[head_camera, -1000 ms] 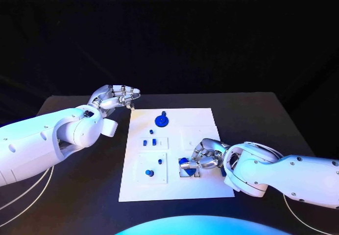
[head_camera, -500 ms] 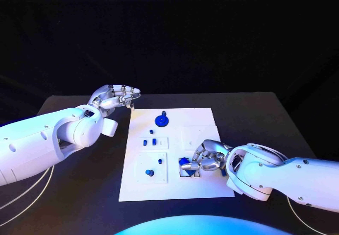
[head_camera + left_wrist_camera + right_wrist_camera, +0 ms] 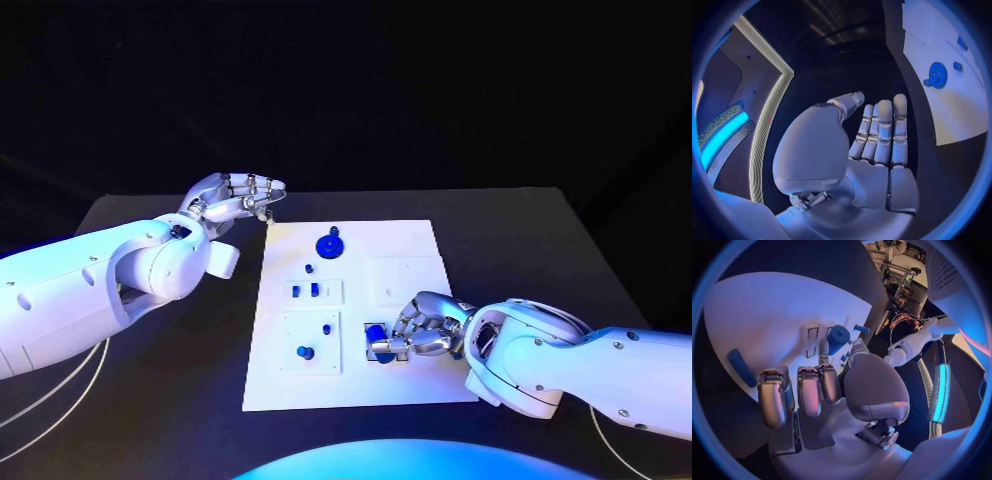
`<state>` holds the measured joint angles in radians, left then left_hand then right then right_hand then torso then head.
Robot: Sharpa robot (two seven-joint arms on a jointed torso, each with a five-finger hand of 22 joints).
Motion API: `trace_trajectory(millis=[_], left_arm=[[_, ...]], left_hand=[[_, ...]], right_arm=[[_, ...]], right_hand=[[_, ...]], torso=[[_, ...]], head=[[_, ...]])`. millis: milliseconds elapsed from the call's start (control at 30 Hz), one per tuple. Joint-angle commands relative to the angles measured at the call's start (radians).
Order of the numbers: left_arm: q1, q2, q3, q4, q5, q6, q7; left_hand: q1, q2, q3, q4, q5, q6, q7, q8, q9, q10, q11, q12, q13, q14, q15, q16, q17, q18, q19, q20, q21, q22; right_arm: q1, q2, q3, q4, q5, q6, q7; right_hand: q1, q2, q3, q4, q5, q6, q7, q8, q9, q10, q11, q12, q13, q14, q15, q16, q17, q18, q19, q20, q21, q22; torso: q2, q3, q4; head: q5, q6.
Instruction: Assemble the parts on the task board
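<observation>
We count one white task board (image 3: 411,245) on one black table (image 3: 534,230). On the board: one round blue disc part (image 3: 330,245) at its far end, five small blue parts nearer, the nearest (image 3: 304,352), and one blue piece (image 3: 378,331) beside the hand. Two silver hands: left (image 3: 231,200), right (image 3: 418,325).

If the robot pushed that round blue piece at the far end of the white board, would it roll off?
Probably not. The round blue piece looks to be lying flat on the task board, so it would likely slide rather than roll. It seems small and stiff, probably light. The left hand hovers off the board, not touching it.
</observation>
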<state>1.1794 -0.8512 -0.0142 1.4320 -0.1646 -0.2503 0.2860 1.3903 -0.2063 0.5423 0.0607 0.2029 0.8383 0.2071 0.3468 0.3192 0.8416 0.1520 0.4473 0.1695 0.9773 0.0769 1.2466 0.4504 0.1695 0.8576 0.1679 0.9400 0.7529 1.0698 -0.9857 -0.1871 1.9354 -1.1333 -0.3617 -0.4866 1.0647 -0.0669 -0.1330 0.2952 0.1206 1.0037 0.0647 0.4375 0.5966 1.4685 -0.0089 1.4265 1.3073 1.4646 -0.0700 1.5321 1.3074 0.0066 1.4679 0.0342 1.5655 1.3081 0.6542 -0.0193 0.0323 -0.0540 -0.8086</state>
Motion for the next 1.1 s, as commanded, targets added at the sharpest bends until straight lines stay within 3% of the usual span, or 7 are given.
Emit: trace_trajectory(millis=[33,267,400,633,833,1100], left_arm=[[0.001,0.002,0.001,0.000,-0.002,0.018,-0.001],[0.000,0.002,0.001,-0.002,-0.002,0.019,-0.005],[0.000,0.001,0.001,-0.002,-0.003,0.018,-0.006],[0.000,0.001,0.001,-0.002,-0.005,0.019,-0.007],[0.000,0.001,0.001,-0.001,-0.005,0.019,-0.007],[0.000,0.000,0.001,-0.001,-0.006,0.020,-0.007]], left_hand=[[-0.007,0.004,-0.004,0.003,-0.001,-0.006,-0.002,0.005,0.002,-0.009,-0.001,0.004,-0.001,-0.006,0.002,0.005,-0.001,0.014,-0.001,0.007,-0.006,-0.001],[-0.005,0.004,-0.004,0.002,-0.001,-0.010,-0.001,0.005,0.001,-0.013,0.000,0.006,-0.002,-0.007,0.003,0.005,-0.002,0.014,-0.001,0.007,-0.006,-0.001],[-0.004,0.004,-0.004,0.002,-0.001,-0.011,0.000,0.005,0.001,-0.014,0.000,0.006,-0.002,-0.007,0.003,0.006,-0.002,0.014,-0.001,0.007,-0.007,-0.001],[-0.004,0.004,-0.004,0.002,-0.001,-0.011,0.000,0.005,0.001,-0.014,0.000,0.006,-0.002,-0.007,0.003,0.006,-0.002,0.014,-0.001,0.007,-0.007,-0.001],[-0.004,0.004,-0.004,0.002,-0.001,-0.011,0.000,0.005,0.001,-0.014,0.000,0.006,-0.002,-0.007,0.003,0.006,-0.002,0.014,-0.001,0.007,-0.007,-0.001],[-0.004,0.004,-0.004,0.002,-0.001,-0.012,0.000,0.005,0.001,-0.015,0.001,0.007,-0.002,-0.007,0.003,0.006,-0.002,0.014,-0.001,0.008,-0.007,-0.001]], right_arm=[[-0.004,0.008,0.000,0.002,0.025,0.025,0.017],[-0.006,0.016,0.000,0.001,0.035,0.041,0.023],[-0.006,0.012,0.000,-0.005,0.032,0.050,0.021],[-0.006,0.010,0.000,-0.012,0.028,0.057,0.014],[-0.006,0.013,0.000,-0.021,0.021,0.044,0.000],[-0.006,0.015,0.000,-0.031,0.018,0.029,-0.002]], right_hand=[[0.001,0.011,0.006,-0.002,0.010,-0.002,-0.005,0.003,0.002,0.032,-0.005,0.007,0.153,0.084,-0.008,0.001,0.145,-0.007,0.103,-0.004,0.005,0.263],[0.019,0.022,0.004,-0.004,0.026,-0.003,-0.005,0.001,0.003,0.031,-0.005,0.005,0.152,0.083,-0.008,0.000,0.143,-0.007,0.103,-0.005,0.005,0.263],[0.085,0.027,0.001,-0.007,0.079,-0.004,-0.005,-0.003,0.004,0.032,-0.005,0.004,0.154,0.084,-0.008,0.000,0.144,-0.007,0.103,-0.005,0.005,0.263],[0.182,0.050,0.025,-0.010,0.064,-0.004,-0.004,-0.013,0.000,0.032,-0.006,0.003,0.156,0.083,-0.009,-0.001,0.143,-0.007,0.103,-0.006,0.005,0.263],[0.206,0.086,0.047,-0.007,0.070,-0.002,-0.005,-0.021,-0.005,0.032,-0.006,0.001,0.156,0.083,-0.009,-0.001,0.143,-0.007,0.103,-0.006,0.005,0.263],[0.188,0.099,0.045,-0.002,0.074,0.003,-0.004,-0.023,-0.006,0.033,-0.005,0.000,0.156,0.084,-0.009,-0.001,0.145,-0.007,0.103,-0.006,0.005,0.263]], torso=[[0.000,-0.0002,0.0017],[0.000,-0.0014,0.0017],[0.000,-0.0011,0.0012],[0.000,-0.0005,0.0008],[0.000,-0.0009,0.0011],[0.000,-0.0011,0.0016]], head=[[-0.001,0.000],[-0.001,-0.002],[0.001,-0.002],[0.001,0.000],[-0.001,-0.001],[0.001,0.000]])
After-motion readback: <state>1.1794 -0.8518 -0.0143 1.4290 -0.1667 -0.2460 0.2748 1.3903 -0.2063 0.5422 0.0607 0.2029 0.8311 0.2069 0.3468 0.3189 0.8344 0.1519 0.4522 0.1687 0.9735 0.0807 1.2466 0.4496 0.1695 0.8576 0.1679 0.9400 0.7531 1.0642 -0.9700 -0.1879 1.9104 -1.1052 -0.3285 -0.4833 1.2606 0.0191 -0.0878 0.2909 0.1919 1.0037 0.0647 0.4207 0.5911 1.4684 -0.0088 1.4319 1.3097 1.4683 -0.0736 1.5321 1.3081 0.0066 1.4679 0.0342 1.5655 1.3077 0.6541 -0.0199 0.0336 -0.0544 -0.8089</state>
